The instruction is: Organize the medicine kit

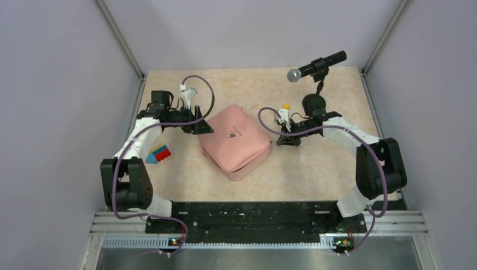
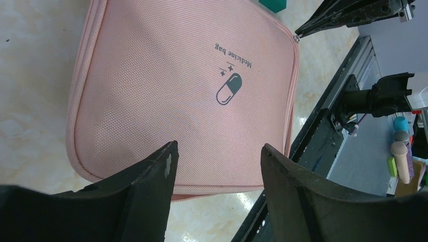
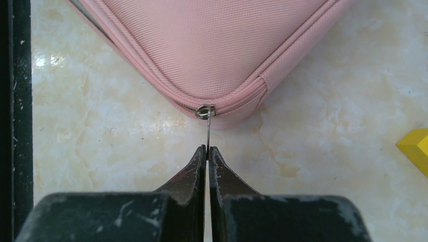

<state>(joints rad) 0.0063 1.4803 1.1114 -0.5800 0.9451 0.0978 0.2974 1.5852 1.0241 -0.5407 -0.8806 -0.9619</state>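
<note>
The medicine kit [image 1: 233,143], a soft pink zip case with a pill logo [image 2: 229,89], lies lid-down-closed in the middle of the table, turned like a diamond. My right gripper [image 3: 207,148] is at its right corner and is shut on the thin metal zipper pull [image 3: 207,135]. That pull hangs from the slider [image 3: 205,111] at the rounded corner. My left gripper [image 2: 218,148] hovers over the kit's left part, open, with nothing between its fingers. From above, the left gripper [image 1: 203,128] is at the kit's far-left edge and the right gripper [image 1: 278,142] at its right corner.
A red, blue and green block [image 1: 159,153] lies left of the kit. A microphone on a stand [image 1: 318,66] rises at the back right. A yellow piece [image 3: 416,147] lies near the right gripper. The black rail [image 1: 247,216] runs along the near edge.
</note>
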